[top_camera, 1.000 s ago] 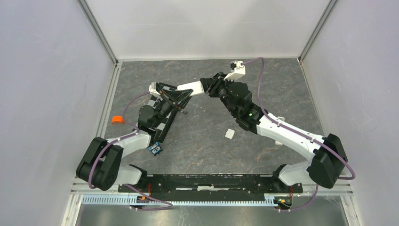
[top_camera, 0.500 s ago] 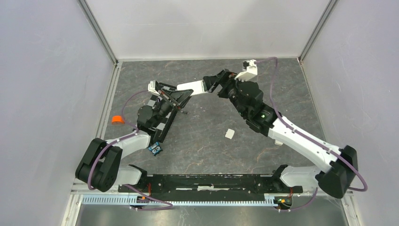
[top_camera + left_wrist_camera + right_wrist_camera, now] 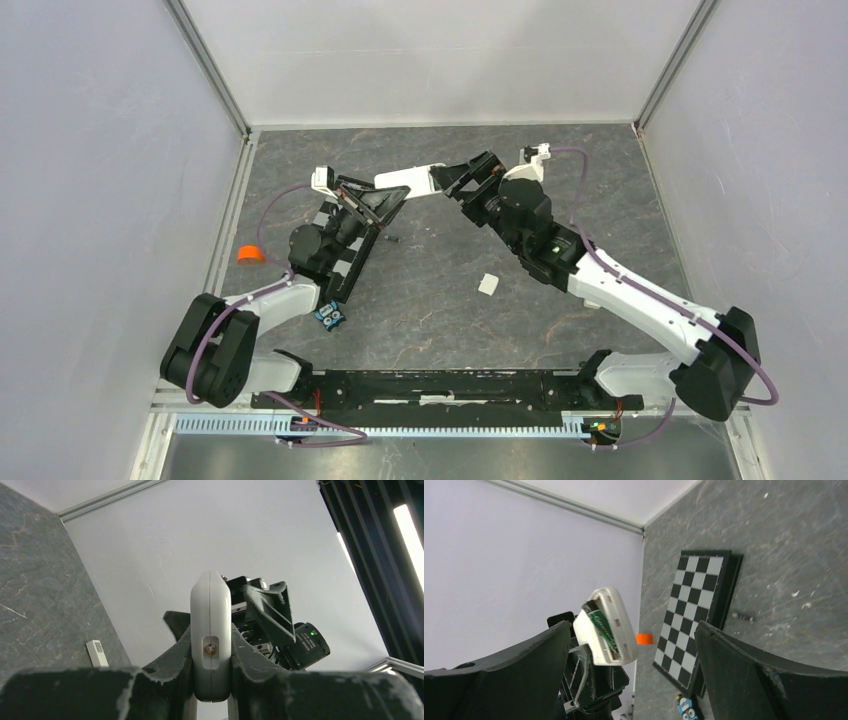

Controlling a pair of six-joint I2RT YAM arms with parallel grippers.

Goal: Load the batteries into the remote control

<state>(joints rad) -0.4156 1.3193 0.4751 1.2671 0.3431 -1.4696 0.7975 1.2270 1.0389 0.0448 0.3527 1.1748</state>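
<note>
Top view: my left gripper (image 3: 385, 198) is clamped on a slim white plastic remote (image 3: 410, 180), held up off the grey, marble-veined table (image 3: 580, 170). My right gripper (image 3: 456, 180) is spread wide at the remote's far end. A black-and-white checkered board (image 3: 347, 272) lies flat under my left arm. A thin dark loose battery (image 3: 389, 240) lies on the table just beside the board. Also on the table are a round orange cap (image 3: 249, 254), a small white square piece (image 3: 488, 284) and a blue toy (image 3: 331, 317).

Left wrist view: the remote (image 3: 210, 630) stands end-on, smooth and rounded, squeezed between my scuffed black fingers (image 3: 170, 667). The white piece (image 3: 96, 653) carries dark marks too small to read.

Right wrist view: my right gripper (image 3: 631, 630) shows broad matte black fingers (image 3: 519, 675) set far apart, touching nothing. Between them is the remote (image 3: 621, 630), its compartment open. One battery (image 3: 603, 626) with a green label sits inside; its lettering is too blurred to read. Behind are the board (image 3: 696, 615), the cap (image 3: 643, 638) and the loose battery (image 3: 742, 615).
</note>
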